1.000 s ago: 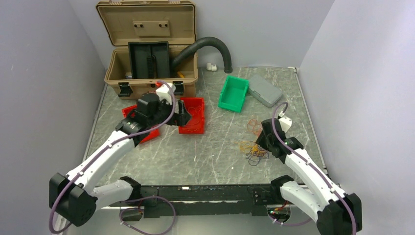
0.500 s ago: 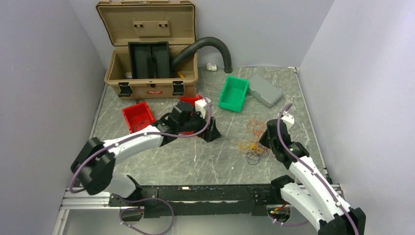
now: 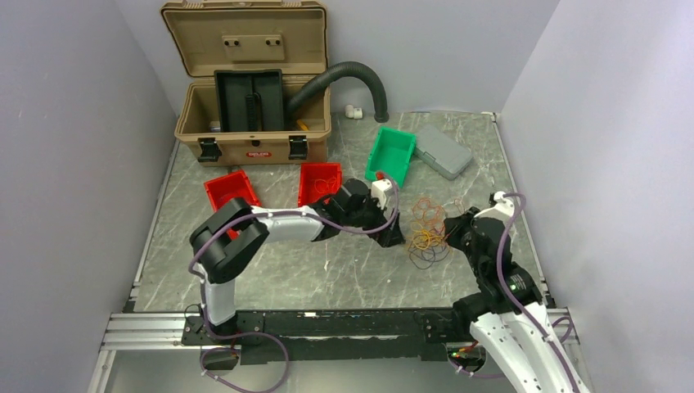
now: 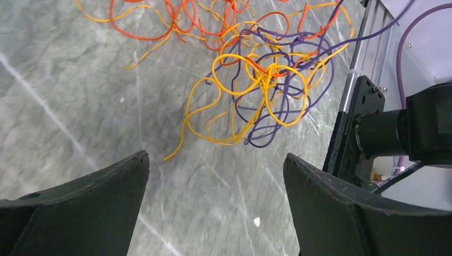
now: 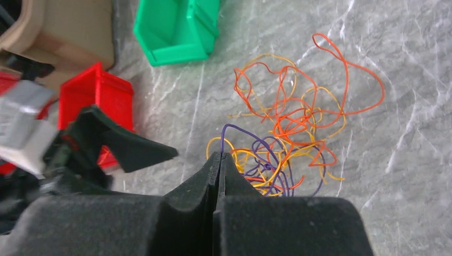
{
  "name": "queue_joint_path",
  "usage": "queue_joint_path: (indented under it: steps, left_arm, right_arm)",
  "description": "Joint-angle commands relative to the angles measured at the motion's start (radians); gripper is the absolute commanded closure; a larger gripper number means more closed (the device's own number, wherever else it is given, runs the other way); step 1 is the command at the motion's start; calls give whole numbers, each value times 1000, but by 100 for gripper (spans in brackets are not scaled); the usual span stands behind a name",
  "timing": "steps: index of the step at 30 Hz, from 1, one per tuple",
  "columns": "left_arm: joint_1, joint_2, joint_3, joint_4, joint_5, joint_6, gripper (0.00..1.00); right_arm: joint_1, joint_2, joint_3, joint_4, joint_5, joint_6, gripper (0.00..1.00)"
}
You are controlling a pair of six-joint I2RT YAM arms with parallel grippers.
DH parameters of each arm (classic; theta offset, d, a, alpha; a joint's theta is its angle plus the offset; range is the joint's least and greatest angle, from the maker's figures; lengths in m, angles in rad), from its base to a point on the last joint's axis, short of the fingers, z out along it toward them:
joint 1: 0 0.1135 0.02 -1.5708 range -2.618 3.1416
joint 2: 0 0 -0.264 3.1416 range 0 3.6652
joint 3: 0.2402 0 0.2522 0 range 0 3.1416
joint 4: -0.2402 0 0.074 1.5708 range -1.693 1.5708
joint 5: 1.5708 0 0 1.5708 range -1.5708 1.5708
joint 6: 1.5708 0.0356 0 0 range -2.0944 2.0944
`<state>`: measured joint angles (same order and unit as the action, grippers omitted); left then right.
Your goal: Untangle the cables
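Top view, cables: the cables (image 3: pixel 427 229), a loose tangle of hair-thin orange, yellow, red and dark purple wires, lie on the grey marbled table (image 3: pixel 270 270), right of centre, between the two grippers.
Top view, left gripper: the left gripper (image 3: pixel 394 236) is stretched across the table and hangs just beside the tangle's left edge.
Top view, right gripper: the right gripper (image 3: pixel 455 236) sits at the tangle's right edge.
Top view, change: a second ago the left arm was back over the two red plastic bins (image 3: pixel 321 182). It has since swung across to the wires, and the right arm has risen beside them.
Left wrist view, jaws: spread wide with nothing between them. The yellow-and-purple knot (image 4: pixel 261 80) lies ahead of the fingertips, untouched.
Right wrist view, jaws: pressed fully together at the near edge of the tangle (image 5: pixel 288 133), having just closed from half open. A purple strand runs down to the tips, but whether it is pinched cannot be told.
Meaning for the task: the wires are still knotted. With one arm on each side, a two-handed pull apart looks to be the step being set up.
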<state>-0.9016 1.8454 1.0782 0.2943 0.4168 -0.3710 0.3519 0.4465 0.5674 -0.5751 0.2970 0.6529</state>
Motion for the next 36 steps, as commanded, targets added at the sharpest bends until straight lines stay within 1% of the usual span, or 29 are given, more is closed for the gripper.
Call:
queue_joint_path:
  steps: [1,4,6,9,12,15,21,27,31,36]
  left_arm:
    - [-34,75,66,139,34,-46,3]
    - [-51,150,87,194,44,-94,6]
    - [-58,188,104,216,42,-121,8]
    - [-59,222,126,217,21,-128,14]
    - [-59,236,146,183,-11,-113,24]
    - [-59,218,132,186,-29,-102,30]
    - [-59,158,74,196,-66,-72,31]
    - [-59,118,84,154,-79,-37,29]
    - [-59,46,22,247,-74,-50,19]
    - [-59,-99,-100,382,-55,-45,14]
  right_arm:
    - [-2,-109,7,39,7,-42,100]
    - [-3,-195,3,110,-28,-94,100]
    - [-2,-213,22,131,-41,-122,100]
    - [-2,-195,70,120,-39,-146,100]
    - [-3,-175,114,99,-7,-162,100]
    - [-2,-168,148,88,14,-175,100]
    - [-2,-137,230,28,59,-177,100]
    - [-2,-113,277,-15,77,-167,100]
    - [-1,-77,302,-50,38,-132,100]
    - [-3,-22,299,-106,-9,-68,100]
